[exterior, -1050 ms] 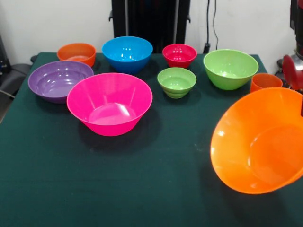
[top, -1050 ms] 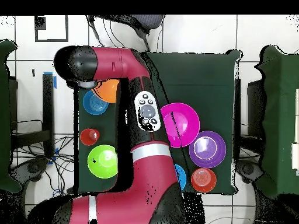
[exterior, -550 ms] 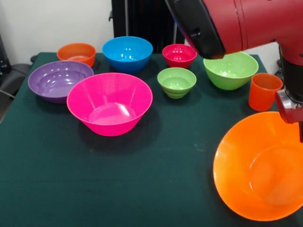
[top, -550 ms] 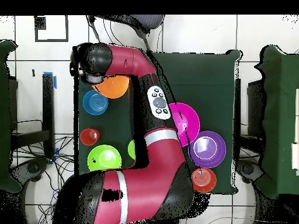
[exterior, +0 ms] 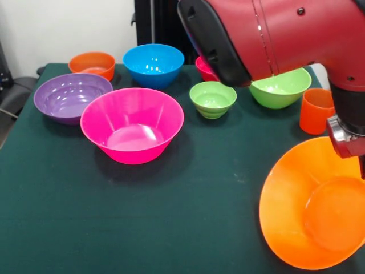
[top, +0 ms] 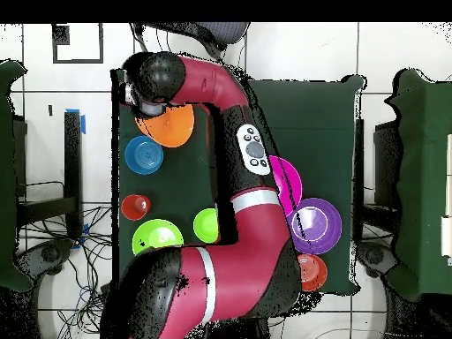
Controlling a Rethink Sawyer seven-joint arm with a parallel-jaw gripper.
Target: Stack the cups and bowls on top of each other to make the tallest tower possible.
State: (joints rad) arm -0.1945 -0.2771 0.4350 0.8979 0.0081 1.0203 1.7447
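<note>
Glossy bowls — pink (exterior: 132,124), purple (exterior: 71,97), blue (exterior: 153,64) — dark green table (exterior: 142,217).

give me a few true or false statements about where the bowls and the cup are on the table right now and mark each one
1. The large orange bowl is tilted, its opening facing sideways toward the camera. True.
2. The large pink bowl is stacked inside the purple bowl. False: the pink bowl sits on the table beside the purple one, nothing nested.
3. The orange cup stands upright, opening up. True.
4. The small green bowl is upside down. False: it sits opening up.
5. The blue bowl has a smaller bowl in it. False: it is empty.
</note>
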